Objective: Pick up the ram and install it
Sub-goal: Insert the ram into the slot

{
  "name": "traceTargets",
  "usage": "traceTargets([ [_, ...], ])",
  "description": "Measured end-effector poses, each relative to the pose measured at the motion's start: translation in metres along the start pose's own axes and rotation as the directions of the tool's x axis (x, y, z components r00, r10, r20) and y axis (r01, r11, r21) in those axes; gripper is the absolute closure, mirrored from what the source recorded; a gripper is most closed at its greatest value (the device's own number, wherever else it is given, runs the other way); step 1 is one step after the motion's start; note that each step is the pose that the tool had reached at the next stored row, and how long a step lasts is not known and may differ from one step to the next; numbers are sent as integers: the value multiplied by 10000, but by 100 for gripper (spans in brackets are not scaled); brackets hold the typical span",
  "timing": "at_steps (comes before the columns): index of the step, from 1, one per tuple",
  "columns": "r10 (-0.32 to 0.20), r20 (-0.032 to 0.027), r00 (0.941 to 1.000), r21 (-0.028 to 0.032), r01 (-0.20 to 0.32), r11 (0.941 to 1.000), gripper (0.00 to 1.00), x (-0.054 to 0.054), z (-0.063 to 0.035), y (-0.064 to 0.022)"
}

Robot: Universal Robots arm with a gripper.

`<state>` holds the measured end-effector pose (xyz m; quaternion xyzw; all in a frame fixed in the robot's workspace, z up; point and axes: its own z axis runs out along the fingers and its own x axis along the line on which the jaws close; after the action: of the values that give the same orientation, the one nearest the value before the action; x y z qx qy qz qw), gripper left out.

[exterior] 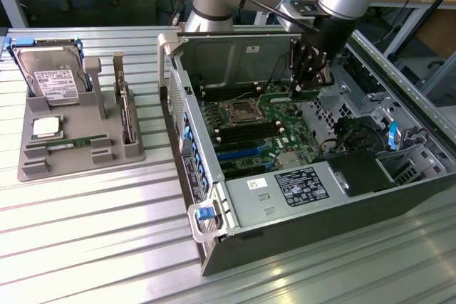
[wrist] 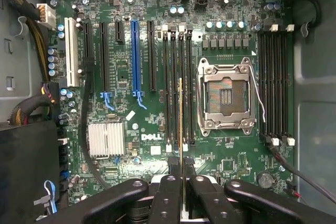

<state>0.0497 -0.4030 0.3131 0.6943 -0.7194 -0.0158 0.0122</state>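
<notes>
My gripper [exterior: 308,89] reaches down into the open computer case [exterior: 285,197] and is shut on the ram [exterior: 281,95], a thin green stick held level above the motherboard [exterior: 263,129]. In the wrist view the ram [wrist: 181,119] is seen edge-on, clamped between the black fingers [wrist: 169,182]. It hangs over the bank of black memory slots [wrist: 173,87] beside the open processor socket [wrist: 226,95]. It runs parallel to the slots. I cannot tell whether it touches one.
A grey tray [exterior: 78,158] at the exterior view's left holds a hard drive [exterior: 50,76], a silver processor chip [exterior: 46,127], an upright expansion card [exterior: 127,115] and another green stick [exterior: 69,144]. A black cable [wrist: 86,129] and a heat sink [wrist: 106,139] lie near the slots.
</notes>
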Motion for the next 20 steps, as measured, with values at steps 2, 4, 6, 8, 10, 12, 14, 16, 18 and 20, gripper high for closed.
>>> traceTargets([
  [2,0,-1,10000,0,0,10000,87,0,14,-1],
  [4,0,0,10000,0,0,10000,87,0,25,-1],
  [6,0,0,10000,0,0,10000,87,0,43,-2],
  [8,0,0,10000,0,0,10000,87,0,56,-2],
  [10,0,1,10000,0,0,10000,87,0,70,-3],
  [12,0,1,10000,0,0,10000,87,0,91,-4],
  [14,0,0,10000,0,0,10000,87,1,112,-4],
  [16,0,1,10000,0,0,10000,87,1,130,-5],
  [18,0,0,10000,0,0,10000,87,1,146,-6],
  [20,0,1,10000,0,0,10000,87,1,166,-7],
])
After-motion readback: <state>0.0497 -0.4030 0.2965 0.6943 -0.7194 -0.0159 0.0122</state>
